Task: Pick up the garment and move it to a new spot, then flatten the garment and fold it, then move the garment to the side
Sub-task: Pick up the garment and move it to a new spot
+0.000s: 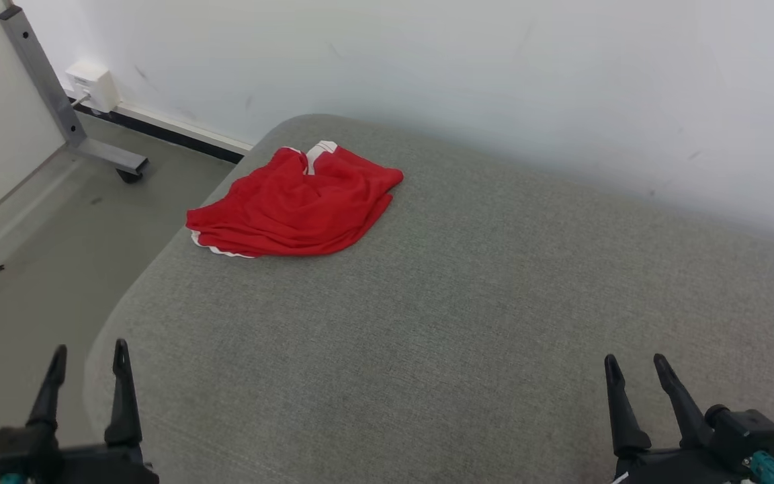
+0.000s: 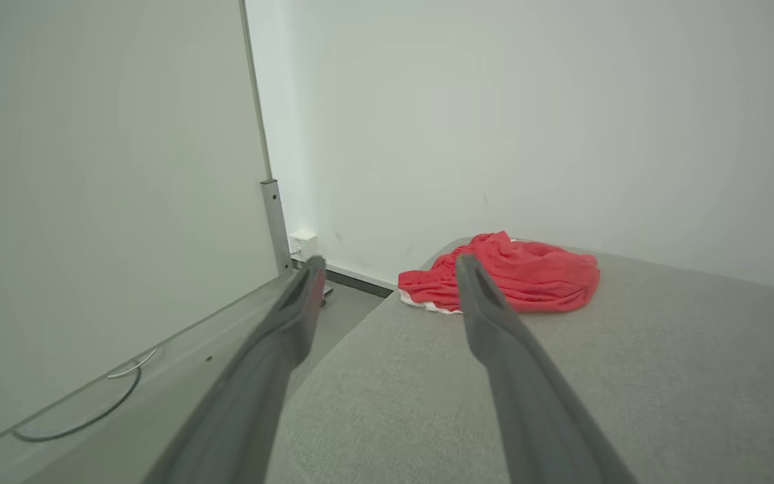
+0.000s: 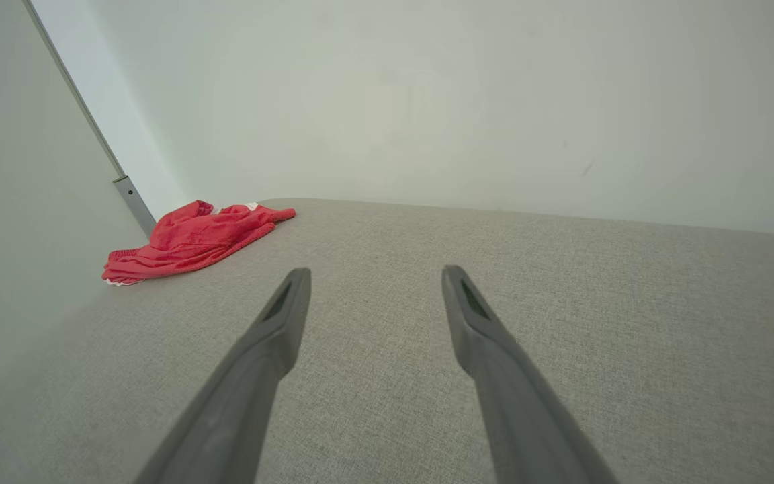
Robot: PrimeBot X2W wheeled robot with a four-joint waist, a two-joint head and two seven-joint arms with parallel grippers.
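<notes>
garment (image 1: pixel 293 205), red with white trim, lies crumpled in a loose heap on the grey cushion (image 1: pixel 427 323), near its far left corner and close to the white wall (image 1: pixel 494 67). white edging shows at the top of the heap and along its near left hem. beyond that corner, on the grey floor (image 1: pixel 37 255), stands a metal leg (image 1: pixel 58 101) with a small wheel

left gripper (image 1: pixel 89 348) sits at the lower left of the head view, over the near left edge of the cushion, its two dark fingers spread wide with nothing between them. right gripper (image 1: pixel 634 359) sits at the lower right above the cushion, fingers likewise spread and holding nothing. both are well apart from the garment

in the left wrist view the garment (image 2: pixel 514 275) lies ahead, beyond the fingertips; in the right wrist view it (image 3: pixel 192 242) lies far off to the left on the cushion
</notes>
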